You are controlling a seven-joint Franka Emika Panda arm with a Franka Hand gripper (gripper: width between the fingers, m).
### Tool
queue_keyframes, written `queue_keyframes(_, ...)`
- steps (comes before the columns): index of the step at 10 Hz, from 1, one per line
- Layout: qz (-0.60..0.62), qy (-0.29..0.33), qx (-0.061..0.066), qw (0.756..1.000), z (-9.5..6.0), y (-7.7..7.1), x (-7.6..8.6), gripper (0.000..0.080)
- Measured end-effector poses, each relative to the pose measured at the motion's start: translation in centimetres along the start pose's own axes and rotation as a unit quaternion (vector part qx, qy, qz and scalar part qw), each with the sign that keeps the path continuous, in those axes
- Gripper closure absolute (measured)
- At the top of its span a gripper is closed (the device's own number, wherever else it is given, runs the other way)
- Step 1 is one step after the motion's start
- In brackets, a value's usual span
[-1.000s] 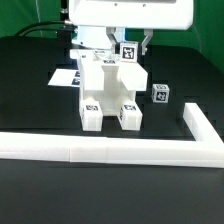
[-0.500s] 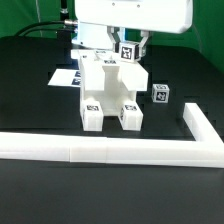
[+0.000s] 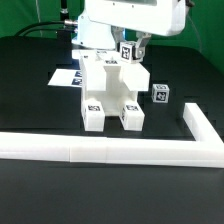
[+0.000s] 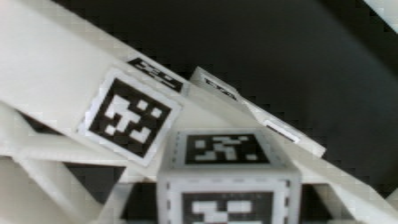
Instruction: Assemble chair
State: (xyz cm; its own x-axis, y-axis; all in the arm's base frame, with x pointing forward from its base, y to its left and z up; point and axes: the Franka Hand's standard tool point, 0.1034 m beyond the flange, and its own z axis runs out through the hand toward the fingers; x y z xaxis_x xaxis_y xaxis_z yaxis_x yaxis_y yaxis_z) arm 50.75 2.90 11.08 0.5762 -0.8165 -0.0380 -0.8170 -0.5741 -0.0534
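The partly built white chair [image 3: 108, 92] stands mid-table, with tags on its front feet. My gripper [image 3: 130, 46] hangs over its top on the exterior view's right and is shut on a small white tagged block [image 3: 127, 50] held against the chair's top edge. In the wrist view that block [image 4: 222, 160] fills the lower middle, with the chair's tagged white slab [image 4: 134, 110] slanting behind it. My fingertips do not show clearly there. A loose tagged cube [image 3: 160, 94] lies on the table at the chair's right.
The marker board [image 3: 63, 76] lies flat behind the chair at the exterior view's left. The long white L-shaped rail [image 3: 110, 150] runs along the front and turns back at the right [image 3: 200, 128]. Cables lie at the back left.
The arm's hand has turned in place above the chair. The tagged block has turned with it, and the chair has shifted very slightly to the right.
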Motion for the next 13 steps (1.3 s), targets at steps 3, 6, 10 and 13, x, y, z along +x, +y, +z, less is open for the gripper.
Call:
queue_keyframes(3, 0.011, -0.001, 0.001, 1.000, 0.01, 0.00, -0.01, 0.0515)
queue_keyframes(6, -0.038, -0.002, 0.000, 0.999, 0.01, -0.05, -0.10, 0.0192)
queue_keyframes(10, -0.213, 0.000, 0.001, 0.977, -0.04, -0.09, -0.04, 0.0152)
queue_keyframes(13, -0.321, 0.006, 0.002, 0.947, 0.09, -0.18, -0.15, 0.0151)
